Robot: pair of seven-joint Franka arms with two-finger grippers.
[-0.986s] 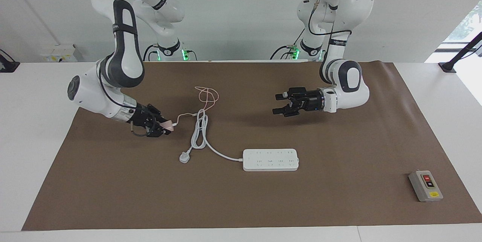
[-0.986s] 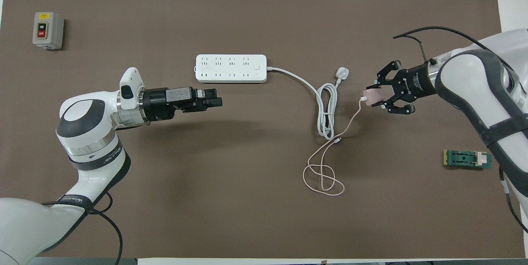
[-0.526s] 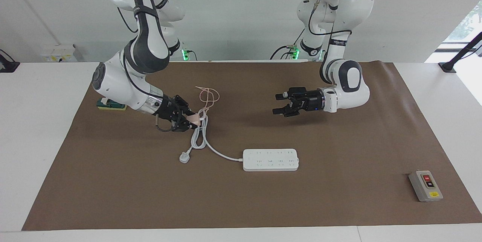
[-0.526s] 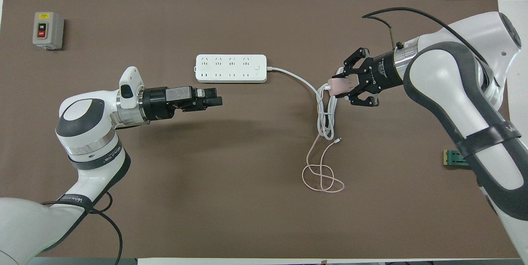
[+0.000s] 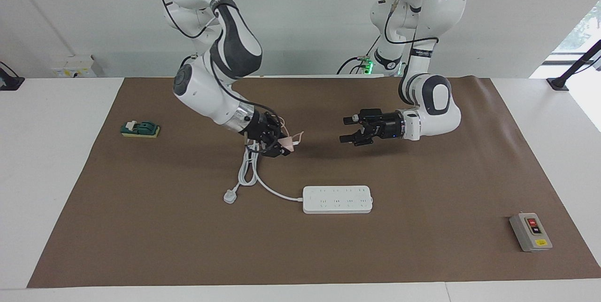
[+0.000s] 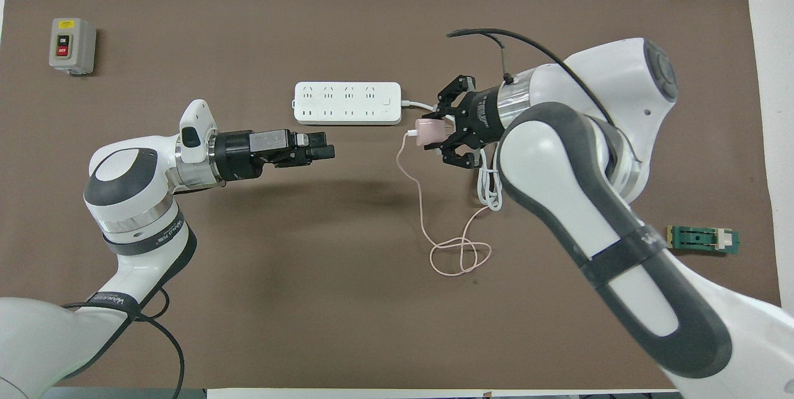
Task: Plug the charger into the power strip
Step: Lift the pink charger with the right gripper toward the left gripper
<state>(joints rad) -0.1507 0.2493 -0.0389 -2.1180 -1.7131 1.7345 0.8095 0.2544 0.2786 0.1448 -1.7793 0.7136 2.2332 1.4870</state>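
Observation:
The pale pink charger [image 5: 287, 143] [image 6: 429, 132] hangs in the air with my right gripper [image 5: 281, 145] [image 6: 437, 131] shut on it, over the brown mat beside the power strip's corded end. Its thin pink cable [image 6: 419, 200] trails down to a loose loop on the mat. The white power strip [image 5: 337, 199] [image 6: 347, 103] lies flat, sockets up, with its thick white cord [image 5: 248, 170] coiled toward the right arm's end. My left gripper [image 5: 344, 129] [image 6: 329, 146] hovers open and holds nothing, over the mat on the robots' side of the strip.
A grey box with red and black buttons [image 5: 530, 231] [image 6: 72, 45] sits at the left arm's end, farther from the robots. A small green block [image 5: 140, 129] [image 6: 703, 239] lies at the right arm's end. The cord's white plug [image 5: 229, 196] rests beside the coil.
The right arm has swung toward the left arm's end with the charger, crossing over the white cord's coil; the pink cable dragged along behind it. The left arm has stayed still.

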